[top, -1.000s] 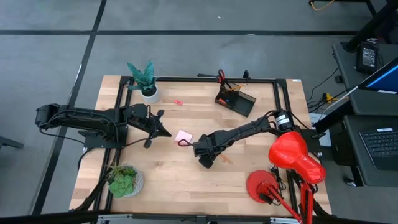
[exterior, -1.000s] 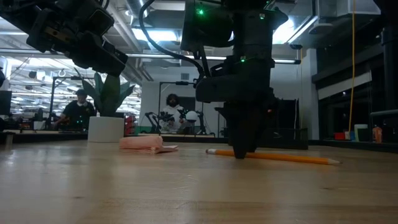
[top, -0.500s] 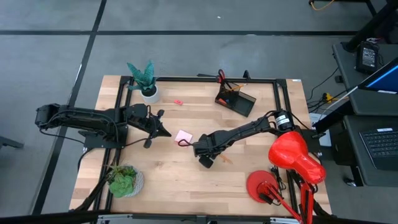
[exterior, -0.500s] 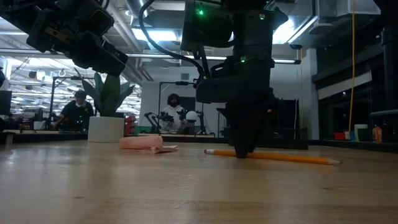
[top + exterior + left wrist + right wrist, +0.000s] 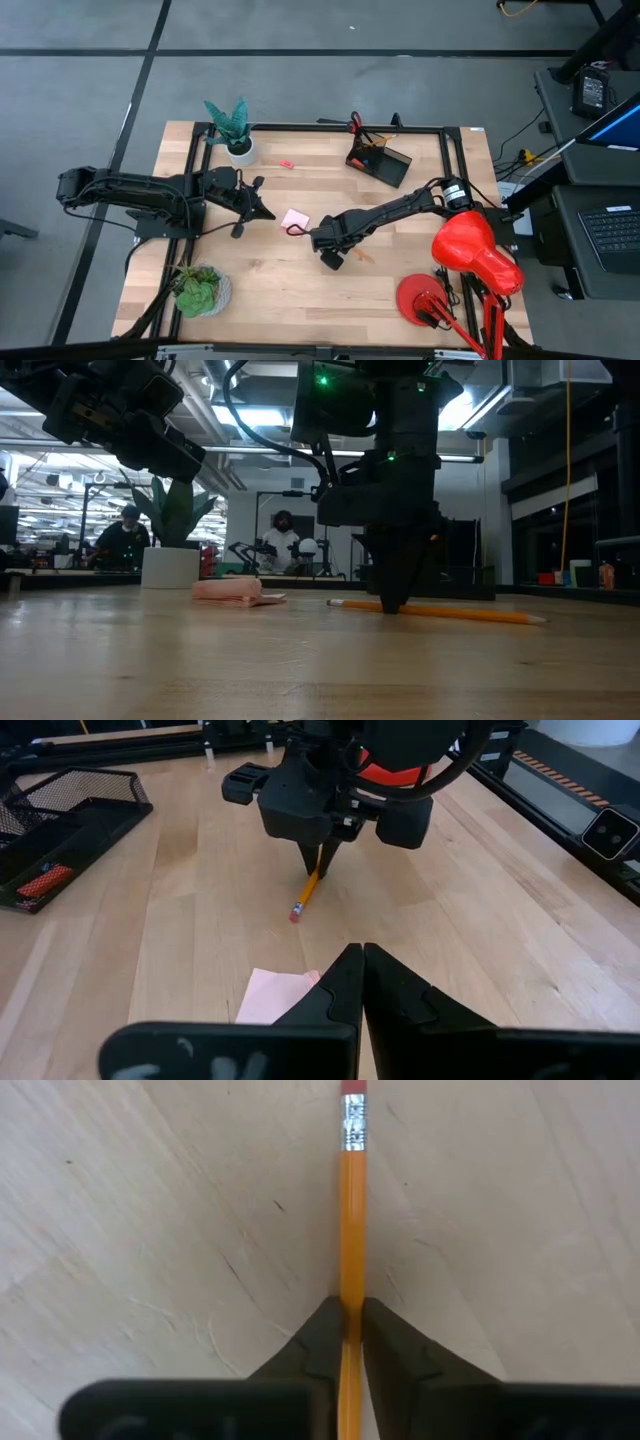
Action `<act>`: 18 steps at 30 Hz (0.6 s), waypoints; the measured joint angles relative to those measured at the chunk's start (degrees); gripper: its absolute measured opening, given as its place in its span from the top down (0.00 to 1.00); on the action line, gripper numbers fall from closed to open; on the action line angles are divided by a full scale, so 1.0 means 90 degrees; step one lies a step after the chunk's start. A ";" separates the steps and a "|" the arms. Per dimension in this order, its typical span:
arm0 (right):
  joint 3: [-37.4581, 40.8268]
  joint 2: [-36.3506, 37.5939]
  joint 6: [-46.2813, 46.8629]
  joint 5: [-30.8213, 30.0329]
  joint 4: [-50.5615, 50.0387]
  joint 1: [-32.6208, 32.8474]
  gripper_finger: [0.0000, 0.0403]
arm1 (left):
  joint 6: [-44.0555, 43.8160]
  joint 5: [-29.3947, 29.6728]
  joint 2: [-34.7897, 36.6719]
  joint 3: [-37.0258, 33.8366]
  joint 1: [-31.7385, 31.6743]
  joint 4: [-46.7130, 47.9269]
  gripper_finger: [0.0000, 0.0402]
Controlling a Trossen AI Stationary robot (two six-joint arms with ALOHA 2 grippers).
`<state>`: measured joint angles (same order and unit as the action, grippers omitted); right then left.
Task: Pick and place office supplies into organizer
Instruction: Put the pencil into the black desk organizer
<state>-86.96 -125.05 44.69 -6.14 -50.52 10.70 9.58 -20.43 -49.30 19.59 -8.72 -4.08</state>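
Floor [image 5: 330, 90]: grey, crossed by dark lines.
Ceiling lights [image 5: 250, 455]: long bright strips.
Side bench: laptop [image 5: 612, 232] open.
Background: two people [image 5: 283, 540] seated.

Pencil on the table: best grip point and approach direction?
Grip the pencil on its bare shaft, coming straight down with the fingers across its width. It lies flat on the table, long and thin, so only its two long sides offer purchase. The right gripper is already pinched on the shaft this way, some way back from the eraser end.
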 joint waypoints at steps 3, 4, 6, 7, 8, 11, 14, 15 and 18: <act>0.0000 0.0000 -0.0002 0.0001 0.0000 0.0000 0.92 | 0.0001 0.0000 0.0000 0.0002 -0.0001 0.0000 0.99; 0.0000 0.0000 -0.0002 0.0001 0.0000 0.0000 0.92 | 0.0000 0.0000 0.0000 0.0000 0.0000 0.0000 0.99; 0.0000 0.0000 -0.0002 0.0001 0.0000 0.0000 0.91 | -0.0001 0.0000 0.0000 0.0000 -0.0001 0.0000 0.99; 0.0000 0.0000 -0.0002 0.0001 0.0000 0.0000 0.91 | 0.0001 0.0000 0.0001 0.0000 0.0002 0.0000 0.99; 0.0000 0.0000 -0.0004 0.0001 0.0002 0.0000 0.91 | 0.0001 0.0000 0.0000 0.0000 -0.0001 0.0000 0.99; 0.0000 0.0000 -0.0010 0.0001 0.0002 0.0000 0.91 | 0.0000 0.0000 0.0000 0.0000 0.0000 0.0000 0.99; 0.0000 0.0000 -0.0015 0.0003 0.0002 0.0000 0.91 | 0.0001 0.0000 0.0000 0.0000 -0.0001 0.0000 0.99; 0.0000 0.0000 -0.0015 0.0003 0.0002 0.0000 0.91 | 0.0001 0.0000 0.0000 0.0000 0.0001 0.0000 0.99; 0.0000 0.0000 -0.0017 0.0003 0.0005 0.0000 0.91 | 0.0003 0.0000 0.0000 0.0000 0.0001 0.0000 0.99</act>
<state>-86.96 -125.05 44.53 -6.11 -50.48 10.70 9.60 -20.43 -49.30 19.59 -8.72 -4.08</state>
